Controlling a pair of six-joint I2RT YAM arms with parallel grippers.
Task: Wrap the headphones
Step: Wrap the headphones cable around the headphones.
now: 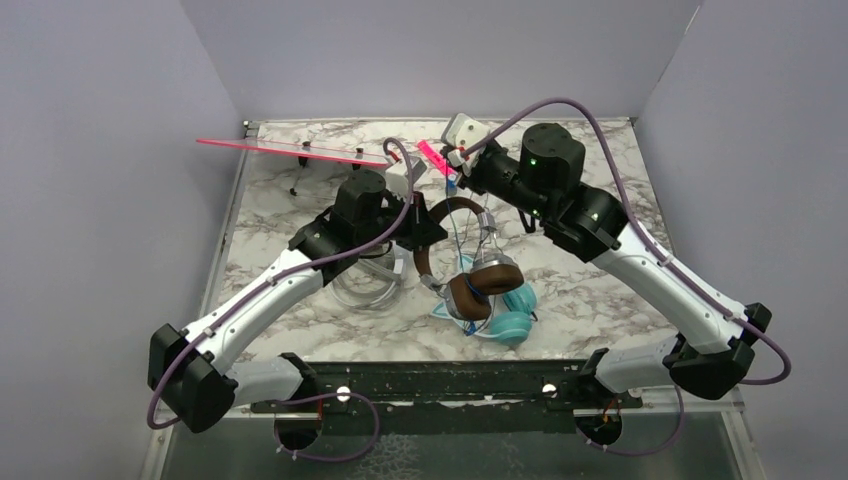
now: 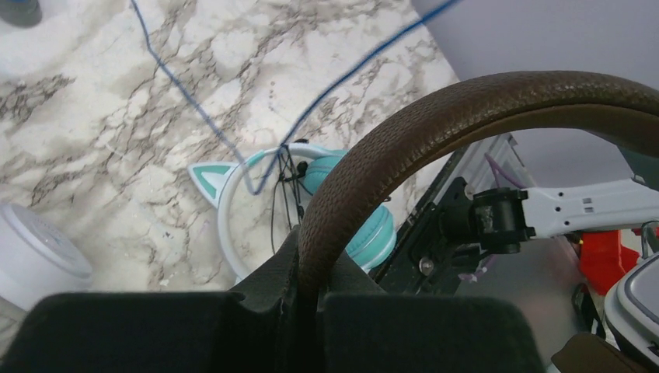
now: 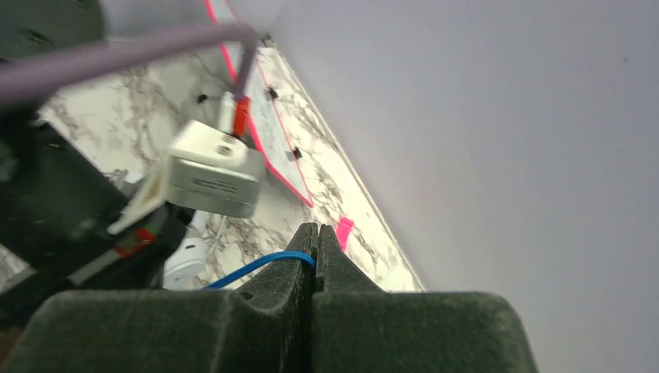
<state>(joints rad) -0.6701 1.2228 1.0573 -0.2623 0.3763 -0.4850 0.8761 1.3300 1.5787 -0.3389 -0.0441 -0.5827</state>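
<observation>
My left gripper [image 1: 428,228] is shut on the brown headband [image 2: 435,132] of the small brown headphones [image 1: 482,280] and holds them tilted, the cups hanging over the teal cat-ear headphones [image 1: 510,318]. In the left wrist view my gripper [image 2: 315,260] pinches the band, and the teal set [image 2: 225,186] lies below on the table. My right gripper [image 1: 452,180] is raised near the back and shut on a thin blue cord [image 3: 256,266], which runs down to the brown set [image 1: 458,235]. The white-grey headphones [image 1: 375,282] lie partly under my left arm.
A long pink-edged clear strip [image 1: 290,152] stands on small feet at the back left, and a pink piece [image 1: 432,155] lies near my right gripper. The enclosure walls are close behind it. The marble table [image 1: 590,290] ends at a black rail [image 1: 440,385] in front.
</observation>
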